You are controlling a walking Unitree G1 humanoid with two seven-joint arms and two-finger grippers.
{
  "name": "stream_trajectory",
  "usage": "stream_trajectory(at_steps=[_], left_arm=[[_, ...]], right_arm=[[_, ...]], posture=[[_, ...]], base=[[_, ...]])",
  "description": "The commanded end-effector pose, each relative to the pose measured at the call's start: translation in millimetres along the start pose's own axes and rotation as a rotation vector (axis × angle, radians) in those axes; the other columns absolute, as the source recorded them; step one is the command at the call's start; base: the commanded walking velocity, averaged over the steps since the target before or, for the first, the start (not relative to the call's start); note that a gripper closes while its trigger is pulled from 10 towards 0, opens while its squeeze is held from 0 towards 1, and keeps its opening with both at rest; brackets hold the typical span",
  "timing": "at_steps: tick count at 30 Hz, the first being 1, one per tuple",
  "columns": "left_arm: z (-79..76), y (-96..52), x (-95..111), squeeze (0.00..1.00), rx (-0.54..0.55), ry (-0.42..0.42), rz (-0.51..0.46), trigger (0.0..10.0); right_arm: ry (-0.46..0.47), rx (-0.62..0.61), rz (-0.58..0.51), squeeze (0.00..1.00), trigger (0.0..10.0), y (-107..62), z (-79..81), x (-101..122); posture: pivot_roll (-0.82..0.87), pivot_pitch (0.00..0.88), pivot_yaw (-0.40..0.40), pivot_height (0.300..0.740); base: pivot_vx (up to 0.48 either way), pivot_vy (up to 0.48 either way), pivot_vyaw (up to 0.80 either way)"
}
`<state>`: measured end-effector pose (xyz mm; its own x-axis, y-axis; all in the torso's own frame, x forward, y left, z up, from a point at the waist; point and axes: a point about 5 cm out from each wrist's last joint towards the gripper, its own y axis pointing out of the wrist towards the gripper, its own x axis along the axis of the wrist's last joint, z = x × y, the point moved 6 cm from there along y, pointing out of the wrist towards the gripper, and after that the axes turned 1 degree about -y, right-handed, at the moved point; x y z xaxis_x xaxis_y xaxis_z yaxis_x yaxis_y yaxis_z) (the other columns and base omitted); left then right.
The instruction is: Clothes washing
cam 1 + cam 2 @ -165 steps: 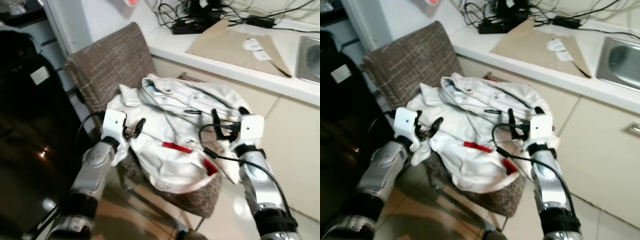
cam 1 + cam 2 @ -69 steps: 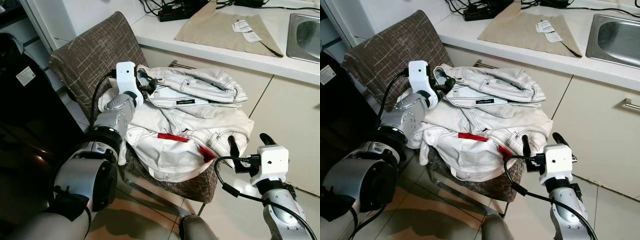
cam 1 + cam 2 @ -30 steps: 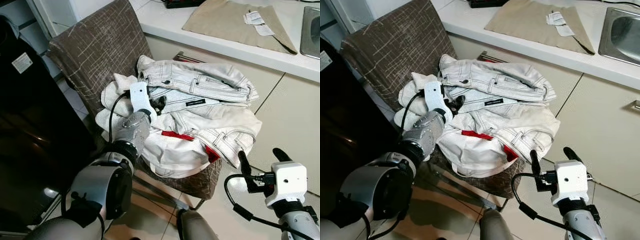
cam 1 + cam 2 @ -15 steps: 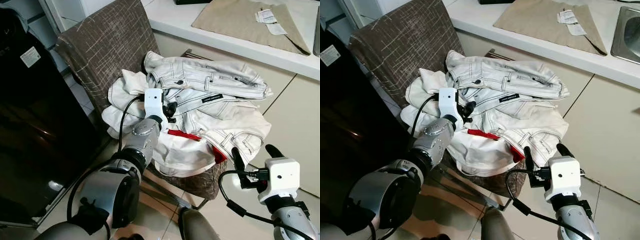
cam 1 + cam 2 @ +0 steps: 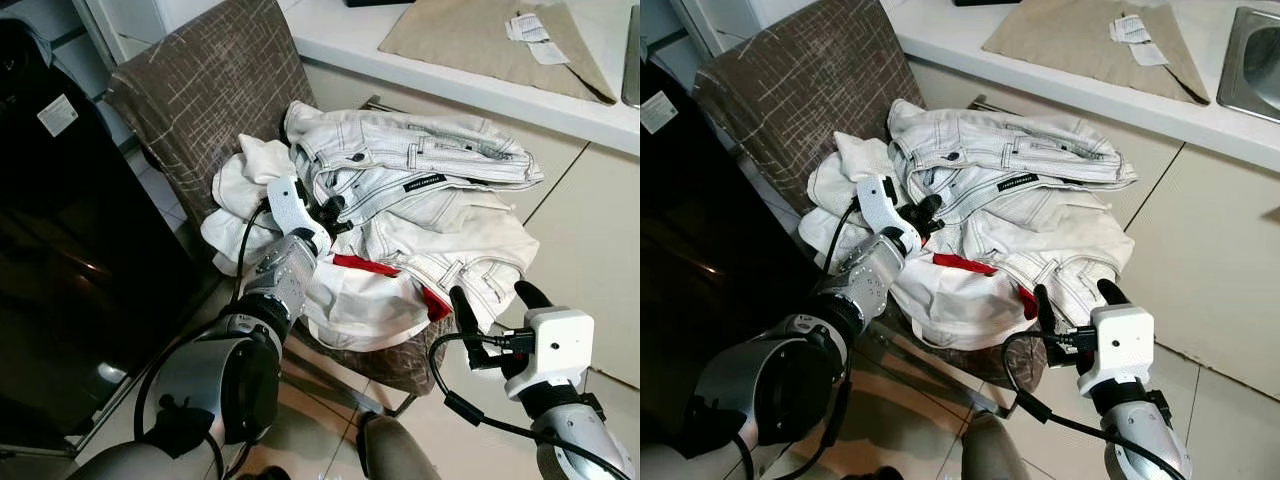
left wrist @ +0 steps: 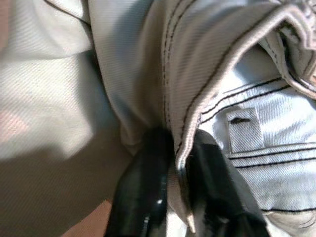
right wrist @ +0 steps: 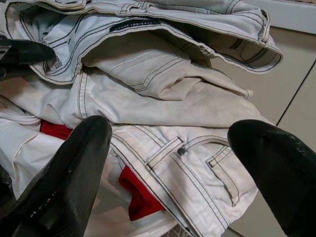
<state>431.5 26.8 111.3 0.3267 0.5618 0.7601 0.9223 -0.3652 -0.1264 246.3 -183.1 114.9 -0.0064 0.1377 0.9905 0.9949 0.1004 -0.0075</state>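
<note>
A heap of white clothes (image 5: pixel 400 230), pale jeans with dark stitching and a red scrap showing, lay piled on the seat of a brown woven chair (image 5: pixel 200 90), spilling over the seat's front edge; the chair stood beside a white surface (image 5: pixel 1060 75) carrying a tan mat.

The left hand (image 5: pixel 328 212) sat at the heap's left side, near the chair back; in its wrist view the two black fingers (image 6: pixel 148 187) were clenched on a stitched denim hem (image 6: pixel 182 148). The right hand (image 5: pixel 1070 305) hovered just off the seat's front right corner, fingers spread wide and holding nothing.

The step in hand looked like gathering the laundry for washing; next, judging by this, the right hand needed to close on the heap's near edge so both could lift together; loose layers might slip off.
</note>
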Motion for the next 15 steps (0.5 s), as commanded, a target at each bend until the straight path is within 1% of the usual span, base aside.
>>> stream_trajectory(at_steps=[1, 2, 5, 8, 13, 15], left_arm=[[-45.9, 5.8, -24, 0.0, -0.108, -0.072, 0.056, 0.0], [-47.8, 6.0, -24, 0.0, -0.116, -0.082, 0.055, 0.0], [-50.5, 6.0, -26, 0.0, -0.126, -0.077, 0.063, 0.0], [-54.5, 5.7, -28, 0.0, -0.144, -0.053, 0.065, 0.0], [-57.9, 3.8, -35, 0.0, -0.178, 0.02, 0.09, 0.0], [-59.7, 3.7, -34, 0.0, -0.194, 0.027, 0.091, 0.0]], right_arm=[[0.002, -0.005, 0.013, 0.0, 10.0, -0.8, -2.3, -3], [0.0, -0.006, 0.013, 0.0, 10.0, -0.6, -2.7, -3], [-0.005, -0.006, 0.016, 0.0, 10.0, -0.1, -2.9, -4], [-0.009, -0.004, 0.018, 0.0, 10.0, 0.0, -2.6, -5], [-0.011, -0.005, 0.022, 0.0, 10.0, 0.6, -2.2, -6], [-0.011, -0.006, 0.023, 0.0, 10.0, 1.6, -2.5, -7]], posture=[[-0.61, 0.15, 0.071, 0.74], [-0.61, 0.148, 0.071, 0.74], [-0.61, 0.146, 0.07, 0.74], [-0.61, 0.141, 0.07, 0.74], [-0.6, 0.128, 0.078, 0.74], [-0.6, 0.124, 0.079, 0.74]], base=[[0.0, 0.0, 0.0], [0.0, 0.0, 0.0], [0.0, 0.0, 0.0], [0.0, 0.0, 0.0], [0.0, 0.0, 0.0], [0.0, 0.0, 0.0]])
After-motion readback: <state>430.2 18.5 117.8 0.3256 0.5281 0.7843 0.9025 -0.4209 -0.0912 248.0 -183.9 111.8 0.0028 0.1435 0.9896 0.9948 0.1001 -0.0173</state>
